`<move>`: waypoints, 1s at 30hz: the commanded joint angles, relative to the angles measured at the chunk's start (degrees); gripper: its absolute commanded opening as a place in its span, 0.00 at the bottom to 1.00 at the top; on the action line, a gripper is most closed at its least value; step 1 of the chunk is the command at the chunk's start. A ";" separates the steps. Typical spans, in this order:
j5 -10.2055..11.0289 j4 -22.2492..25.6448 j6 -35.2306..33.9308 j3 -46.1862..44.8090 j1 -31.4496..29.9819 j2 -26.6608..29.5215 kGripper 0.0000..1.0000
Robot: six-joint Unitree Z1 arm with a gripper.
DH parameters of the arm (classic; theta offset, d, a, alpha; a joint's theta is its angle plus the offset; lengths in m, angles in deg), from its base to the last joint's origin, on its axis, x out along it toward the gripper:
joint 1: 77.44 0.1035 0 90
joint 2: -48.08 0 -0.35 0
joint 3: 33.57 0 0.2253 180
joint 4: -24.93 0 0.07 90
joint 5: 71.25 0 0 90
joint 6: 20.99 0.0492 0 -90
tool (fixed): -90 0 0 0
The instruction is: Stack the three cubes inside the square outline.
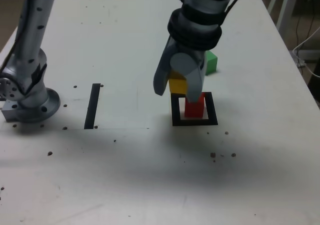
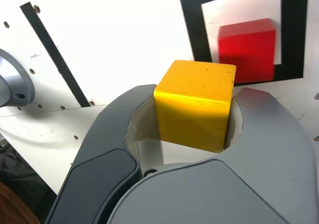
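Holding the yellow cube (image 2: 195,104) between its two grey jaws, the gripper (image 1: 179,82) hangs above the white table (image 1: 150,175), clamped on the cube's opposite sides as the wrist view shows. In the exterior view the square outline (image 1: 194,121) lies nearest the camera of the task items, a thick black tape frame with a white centre, positioned at about 5 o'clock from the gripper. The red cube (image 1: 195,106) stands on the white centre inside the frame, within the inner edges of the tape; the wrist view confirms that it sits inside the frame (image 2: 199,40) and closer to one side than the other. The yellow cube (image 1: 178,83) is raised off the table, higher than the red cube's top face and offset from it toward 10 o'clock, so that the two are near but not aligned; whether they touch cannot be determined. The green cube (image 1: 211,62) rests on the table farther back, at about 1 o'clock from the frame, partly hidden by the gripper body. A straight black strip (image 1: 93,105) lies flat on the table well apart from the frame, at about 9 o'clock from it. The arm base (image 1: 30,102) stands beyond that strip, near the table edge at the exterior view's left.
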 commanded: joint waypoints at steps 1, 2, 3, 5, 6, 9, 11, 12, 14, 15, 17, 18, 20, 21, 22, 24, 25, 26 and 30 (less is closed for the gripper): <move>0.07 0.81 0.34 1.29 -0.14 -1.24 0.29; 0.07 0.99 0.45 1.79 -0.12 -1.63 0.29; 0.07 1.14 0.56 2.26 -0.11 -2.02 0.29; 0.01 1.37 0.75 3.14 -0.05 -2.73 0.29; -0.05 1.44 0.85 3.53 -0.01 -3.07 0.29; -0.29 1.50 1.07 4.49 0.13 -4.01 0.29; -0.49 1.51 1.20 4.89 0.23 -4.60 0.29; -0.58 1.51 1.25 5.02 0.28 -4.88 0.29; -0.77 1.51 1.33 5.16 0.40 -5.39 0.29; -0.90 1.49 1.36 5.19 0.48 -5.63 0.29; -1.20 1.44 1.38 5.23 0.62 -6.04 0.29; -1.41 1.39 1.38 5.26 0.71 -6.27 0.29; -1.70 1.34 1.38 5.39 0.88 -6.57 0.29; -1.83 1.31 1.36 5.47 0.97 -6.68 0.29; -1.94 1.30 1.32 5.57 1.07 -6.79 0.29; -2.08 1.26 1.19 5.80 1.30 -6.97 0.29; -2.11 1.24 1.08 5.92 1.41 -7.03 0.29; -2.11 1.21 0.96 6.02 1.51 -7.08 0.29; -1.97 1.10 0.72 6.12 1.84 -7.23 0.32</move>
